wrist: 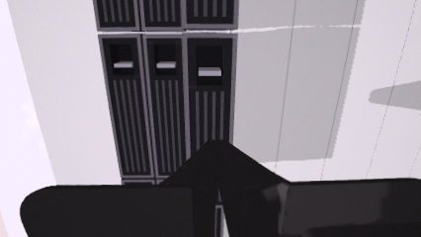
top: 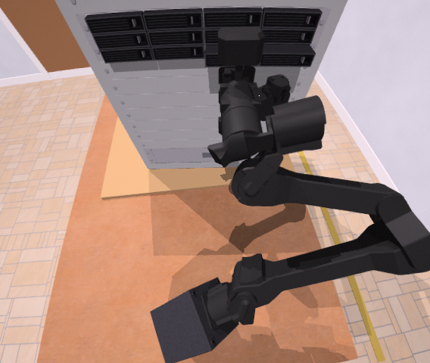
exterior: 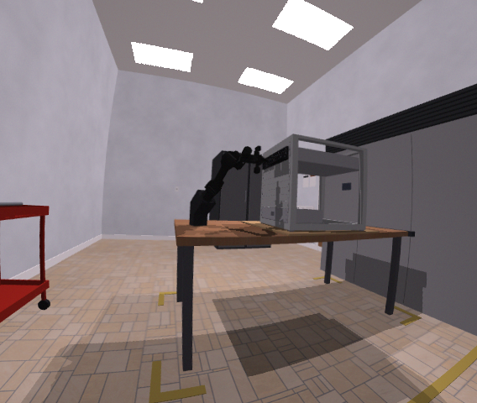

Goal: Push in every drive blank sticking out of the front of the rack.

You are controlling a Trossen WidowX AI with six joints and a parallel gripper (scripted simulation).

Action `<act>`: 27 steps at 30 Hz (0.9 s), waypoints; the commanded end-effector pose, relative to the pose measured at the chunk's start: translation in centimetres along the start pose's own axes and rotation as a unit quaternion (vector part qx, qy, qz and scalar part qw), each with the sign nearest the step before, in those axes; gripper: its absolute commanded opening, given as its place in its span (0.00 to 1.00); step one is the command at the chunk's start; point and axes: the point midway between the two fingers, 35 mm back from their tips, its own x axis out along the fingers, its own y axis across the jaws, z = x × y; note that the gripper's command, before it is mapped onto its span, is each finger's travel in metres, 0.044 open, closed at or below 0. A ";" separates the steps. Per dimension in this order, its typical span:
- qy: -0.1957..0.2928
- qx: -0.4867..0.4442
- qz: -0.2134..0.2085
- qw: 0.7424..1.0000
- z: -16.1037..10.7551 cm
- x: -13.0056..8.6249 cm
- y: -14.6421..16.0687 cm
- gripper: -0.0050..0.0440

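Observation:
The grey rack (top: 191, 89) stands on a tan mat (top: 127, 172) on the table; it also shows in the exterior view (exterior: 312, 186). Black drive blanks fill its top rows. In the bottom row, the far-right blank (top: 288, 54) and the one beside it (top: 212, 58) stick out a little. In the wrist view the right-hand blank (wrist: 210, 94) stands slightly proud of its two neighbours (wrist: 148, 99). My gripper (wrist: 215, 148) is shut and empty, its tips held back from the face of that blank. In the overhead view the wrist housing (top: 241, 44) hides the fingers.
My arm's base (top: 188, 324) sits near the table's front edge, and the elbow (top: 410, 238) reaches out over the right edge by the wall. Plain grey panels (top: 168, 113) cover the rack's lower front. A red cart (exterior: 4, 260) and grey cabinets (exterior: 425, 208) stand on the floor.

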 end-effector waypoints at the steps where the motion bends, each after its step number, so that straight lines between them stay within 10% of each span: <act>1: -0.002 0.004 0.003 1.000 0.1 0.4 0.4 0.00; 27: -0.002 0.004 0.003 1.000 0.2 1.3 0.7 0.00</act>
